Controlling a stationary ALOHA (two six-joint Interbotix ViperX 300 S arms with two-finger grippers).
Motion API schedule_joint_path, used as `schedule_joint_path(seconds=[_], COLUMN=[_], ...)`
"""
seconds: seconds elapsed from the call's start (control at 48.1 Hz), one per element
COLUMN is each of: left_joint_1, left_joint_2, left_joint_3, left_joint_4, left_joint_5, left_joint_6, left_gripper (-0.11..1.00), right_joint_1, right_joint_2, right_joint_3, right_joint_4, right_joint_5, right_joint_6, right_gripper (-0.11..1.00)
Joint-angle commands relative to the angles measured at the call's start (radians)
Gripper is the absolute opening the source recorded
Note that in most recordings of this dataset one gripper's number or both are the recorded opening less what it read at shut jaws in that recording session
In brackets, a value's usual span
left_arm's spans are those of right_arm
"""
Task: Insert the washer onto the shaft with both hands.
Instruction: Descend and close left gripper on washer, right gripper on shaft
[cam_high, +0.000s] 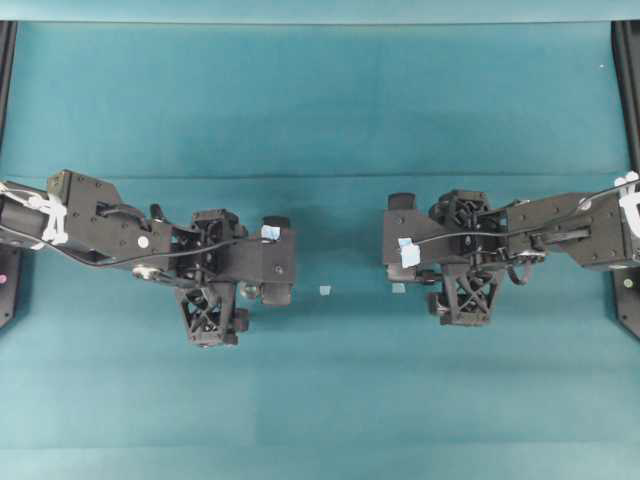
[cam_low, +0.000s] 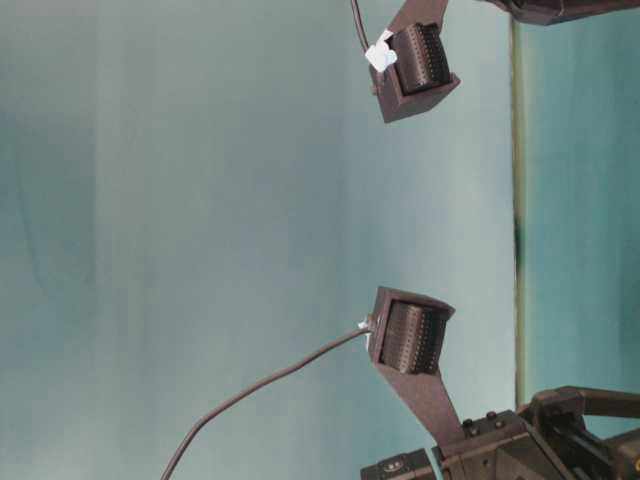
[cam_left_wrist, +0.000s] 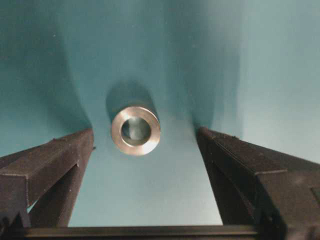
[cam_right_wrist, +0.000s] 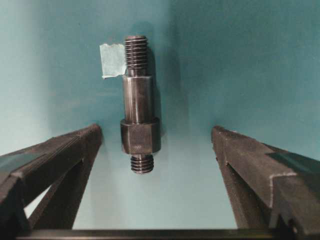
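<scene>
In the left wrist view the washer (cam_left_wrist: 135, 130), a thick silvery ring with a dark centre hole, lies flat on the teal cloth. My left gripper (cam_left_wrist: 145, 131) is open above it, and the ring sits nearer the left finger (cam_left_wrist: 55, 160), touching neither finger. In the right wrist view the shaft (cam_right_wrist: 140, 105), dark grey with threaded ends and a hex collar, lies on the cloth. My right gripper (cam_right_wrist: 156, 127) is open around its near end, well apart from it. Overhead, the left gripper (cam_high: 276, 258) and the right gripper (cam_high: 398, 238) both point down and partly hide the two parts.
A pale blue tape square (cam_right_wrist: 112, 60) is stuck to the cloth beside the shaft's far threaded end. Overhead, two tape squares (cam_high: 324, 290) lie on the teal cloth (cam_high: 320, 400) between the arms. Black frame rails (cam_high: 628, 200) stand at the left and right edges.
</scene>
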Motion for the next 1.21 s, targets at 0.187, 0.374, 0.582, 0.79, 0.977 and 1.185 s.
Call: schedule_joint_path(seconds=[0.187,0.374,0.582,0.79,0.977,1.185], left_joint_1=[0.003,0.003,0.002,0.002,0.002,0.003], left_joint_2=[0.003,0.000,-0.003,-0.003,-0.003,-0.003], left_joint_3=[-0.034,-0.021,-0.012,-0.009,-0.008,-0.008], left_joint_4=[0.003,0.003,0.003,0.003,0.003,0.003], left_joint_5=[-0.009,-0.005,-0.005,-0.005,-0.003,-0.003], left_joint_6=[0.000,-0.003,-0.003,-0.003,-0.003,-0.002], left_gripper=[0.93,0.93,0.93,0.93,0.93,0.93], right_joint_1=[0.006,0.006,0.009,0.012,0.012,0.012], right_joint_2=[-0.006,-0.006,-0.006,-0.006,-0.006,-0.006], right_joint_3=[-0.003,-0.003,-0.003,-0.003,-0.003,-0.003], right_joint_4=[0.000,0.000,0.000,0.000,0.000,0.000], right_joint_5=[-0.005,-0.005,-0.005,-0.005,-0.005,-0.005], right_joint_6=[-0.008,-0.008,-0.008,-0.008,-0.008,-0.008], right_gripper=[0.88,0.88,0.88,0.88,0.88,0.88])
